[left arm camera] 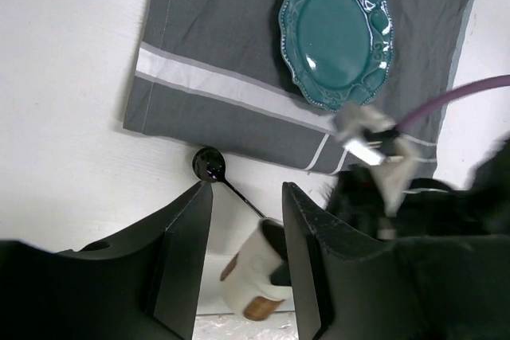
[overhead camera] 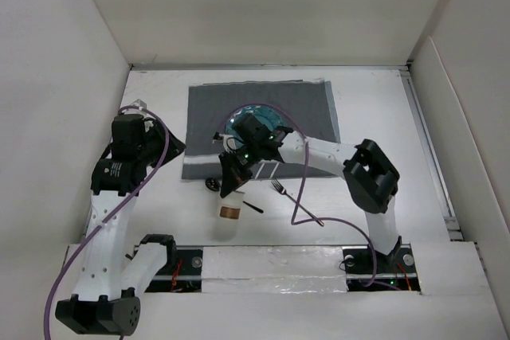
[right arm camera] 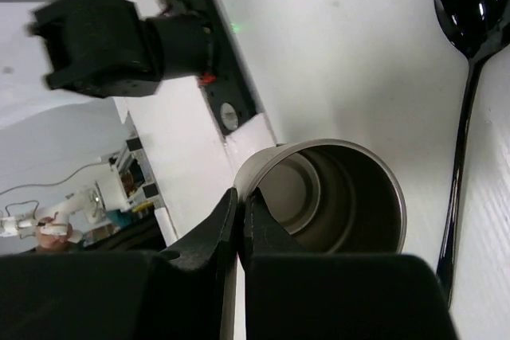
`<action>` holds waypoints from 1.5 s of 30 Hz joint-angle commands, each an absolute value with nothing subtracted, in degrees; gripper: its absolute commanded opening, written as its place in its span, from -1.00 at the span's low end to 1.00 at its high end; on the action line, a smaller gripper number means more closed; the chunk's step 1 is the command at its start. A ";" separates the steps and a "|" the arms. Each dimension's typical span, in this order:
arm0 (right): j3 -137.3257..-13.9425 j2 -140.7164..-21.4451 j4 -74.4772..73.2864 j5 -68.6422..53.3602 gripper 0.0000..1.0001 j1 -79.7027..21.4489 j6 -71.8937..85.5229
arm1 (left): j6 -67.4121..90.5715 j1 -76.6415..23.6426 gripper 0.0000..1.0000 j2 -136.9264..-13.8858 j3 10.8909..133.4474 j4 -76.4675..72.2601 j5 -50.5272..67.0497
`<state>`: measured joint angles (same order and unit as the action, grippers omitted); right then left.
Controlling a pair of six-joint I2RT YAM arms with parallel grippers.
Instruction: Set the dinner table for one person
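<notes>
Jaws of our right gripper (right arm camera: 239, 206) pinch the rim of the cup (right arm camera: 335, 197), one inside, one outside, probably to carry it across the white table (overhead camera: 382, 117) to the placemat (left arm camera: 223, 29) beside the plate (left arm camera: 339, 33), while our left gripper (left arm camera: 247, 193) hovers, jaws partly open.

Large flat white dinner table (overhead camera: 374, 117) carries a dark grey striped cloth placemat (overhead camera: 307, 105) toward the far side. Just off the mat's near edge — glossy black spoon (left arm camera: 211, 166) and silver metal fork (overhead camera: 279, 189), apart. Cream cup w/ brown band (overhead camera: 229, 219) sits over the spoon's handle; lifted off the table.
</notes>
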<state>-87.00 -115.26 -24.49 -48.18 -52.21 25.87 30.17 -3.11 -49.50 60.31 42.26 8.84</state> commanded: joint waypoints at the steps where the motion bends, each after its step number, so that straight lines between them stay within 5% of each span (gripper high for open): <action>1: -94.03 -105.30 -24.53 -45.54 -1.00 -49.06 29.52 | 28.22 -2.81 -0.24 -47.81 60.47 40.61 10.63; 6: -104.04 -103.27 -27.92 -27.76 -1.00 -37.28 32.17 | 27.07 -3.33 -0.24 -44.65 58.89 40.43 12.82; 18: -142.62 -126.02 -45.34 17.56 -1.00 -21.71 22.51 | 29.97 -9.93 -0.24 -38.06 48.08 36.56 18.02; 27: -147.04 -136.84 -44.12 27.68 -1.00 -20.57 14.94 | 27.51 -13.62 -0.24 -38.14 48.25 41.66 7.39; 45: -147.56 -145.90 -42.80 23.65 -1.00 -18.81 14.85 | 26.81 -14.24 -0.25 -46.76 48.69 35.42 9.14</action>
